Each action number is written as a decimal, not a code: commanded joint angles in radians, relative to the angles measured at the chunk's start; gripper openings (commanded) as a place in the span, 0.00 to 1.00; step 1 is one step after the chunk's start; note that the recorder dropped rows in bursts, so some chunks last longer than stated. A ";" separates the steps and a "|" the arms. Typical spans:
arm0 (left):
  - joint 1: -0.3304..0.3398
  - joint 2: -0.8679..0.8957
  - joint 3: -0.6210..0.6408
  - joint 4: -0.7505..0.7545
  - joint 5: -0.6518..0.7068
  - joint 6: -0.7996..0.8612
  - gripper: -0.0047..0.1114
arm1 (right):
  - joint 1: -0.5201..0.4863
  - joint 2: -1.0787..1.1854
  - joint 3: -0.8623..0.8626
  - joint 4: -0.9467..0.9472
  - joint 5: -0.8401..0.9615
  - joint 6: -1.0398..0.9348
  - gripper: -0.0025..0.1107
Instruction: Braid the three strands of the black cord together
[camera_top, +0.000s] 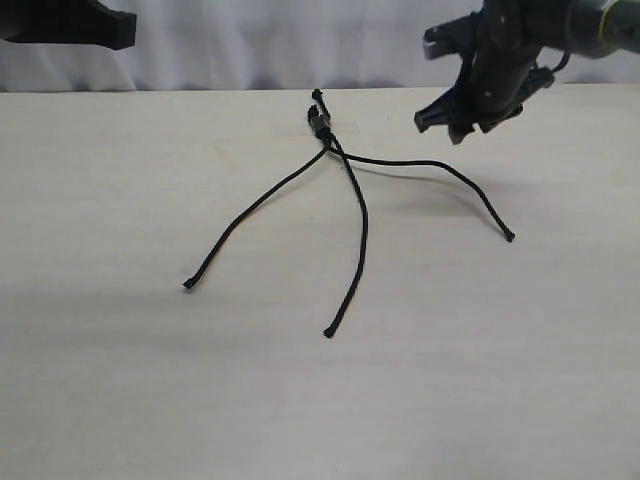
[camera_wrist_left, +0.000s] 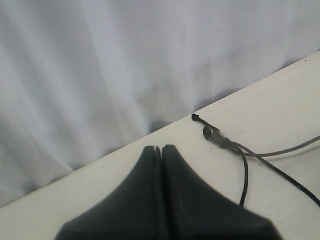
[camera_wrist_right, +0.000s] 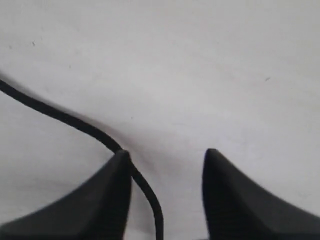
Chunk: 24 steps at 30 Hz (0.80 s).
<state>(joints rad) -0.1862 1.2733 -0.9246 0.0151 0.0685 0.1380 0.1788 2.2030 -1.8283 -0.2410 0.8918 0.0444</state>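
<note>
In the exterior view, the black cord (camera_top: 321, 122) lies on the pale table (camera_top: 120, 380), its one knotted end near the far edge, in front of the white curtain (camera_top: 250, 40). From that knot the three strands (camera_top: 364, 225) fan out toward the near side. I count one left strand (camera_top: 250, 207), one middle strand (camera_top: 357, 275) and one right strand (camera_top: 430, 163). They lie flat and unbraided, with their tips well apart. The right strand bows sideways before dropping to its tip. My right pincer (camera_top: 442, 125) hangs above the table just beyond that bow, to the right of the knot, with its two fingers spread and nothing between them. My left pincer (camera_top: 100, 25) shows only as a dark piece in the top left corner, well away from the cord.

In the left wrist view, my left pincer (camera_wrist_left: 161, 150) has both fingers pressed together and is empty. Past them the knotted end of the black cord (camera_wrist_left: 215, 135) sits by the table edge near the curtain (camera_wrist_left: 100, 60). Three strands leave the knot, and one of them looks paler than the other two.

In the right wrist view, my right pincer (camera_wrist_right: 165, 155) is spread wide, its two dark fingers (camera_wrist_right: 225, 195) apart. A single strand (camera_wrist_right: 65, 117) curves across the table (camera_wrist_right: 200, 60) and passes close along the inner side of one finger. I cannot tell whether it touches that finger. No grip is made on it.
</note>
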 joint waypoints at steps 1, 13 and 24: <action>-0.001 -0.004 0.001 -0.047 0.037 -0.020 0.04 | -0.002 -0.139 0.016 0.014 -0.055 0.001 0.05; -0.240 0.323 -0.210 -0.080 0.334 -0.010 0.06 | -0.002 -0.458 0.605 0.094 -0.612 0.001 0.06; -0.468 0.784 -0.376 -0.081 0.338 -0.015 0.43 | -0.108 -0.489 0.666 0.049 -0.673 -0.005 0.06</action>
<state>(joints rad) -0.6490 2.0204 -1.2773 -0.0592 0.4263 0.1284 0.0994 1.7235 -1.1651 -0.1917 0.2174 0.0419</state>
